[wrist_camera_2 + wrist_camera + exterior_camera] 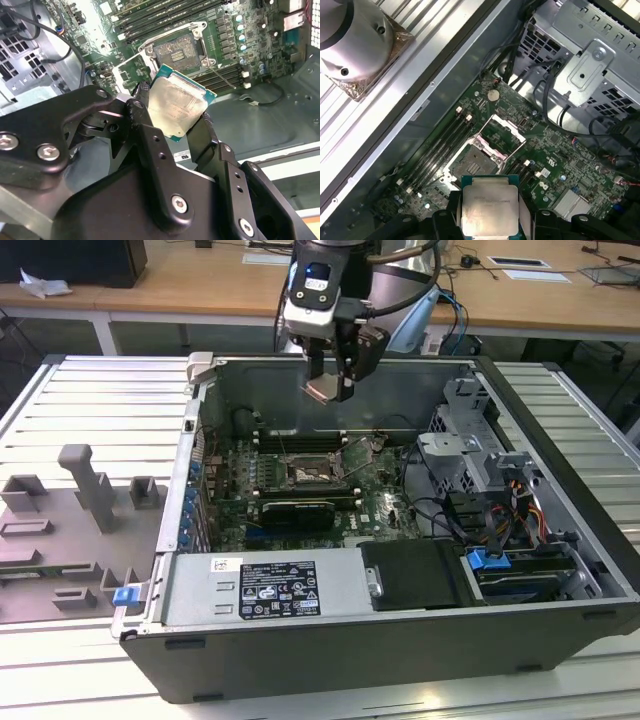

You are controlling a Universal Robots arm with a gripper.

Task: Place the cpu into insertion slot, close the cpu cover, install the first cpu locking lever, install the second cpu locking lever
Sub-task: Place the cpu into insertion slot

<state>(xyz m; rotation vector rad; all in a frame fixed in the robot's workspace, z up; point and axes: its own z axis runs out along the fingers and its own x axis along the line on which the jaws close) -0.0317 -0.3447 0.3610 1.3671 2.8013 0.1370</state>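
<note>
My gripper (328,390) hangs above the open computer case, shut on the cpu (322,391), a flat square chip with a pale metal top. In both wrist views the cpu (177,102) (489,205) sits between the black fingers (145,125), held by two opposite edges. Below it, on the green board, lies the insertion slot (312,475) (177,50) (475,162), dark, uncovered and with nothing in it. The cpu cover (129,70) (504,134) stands flipped up beside the slot. A thin locking lever (220,75) stands raised at the slot's side.
Long black memory slots (440,145) flank the socket. A metal drive cage (470,450) with cables (440,510) fills the exterior view's right side of the case. A labelled power supply (270,590) sits at the front. A grey fixture tray (70,530) lies outside the case.
</note>
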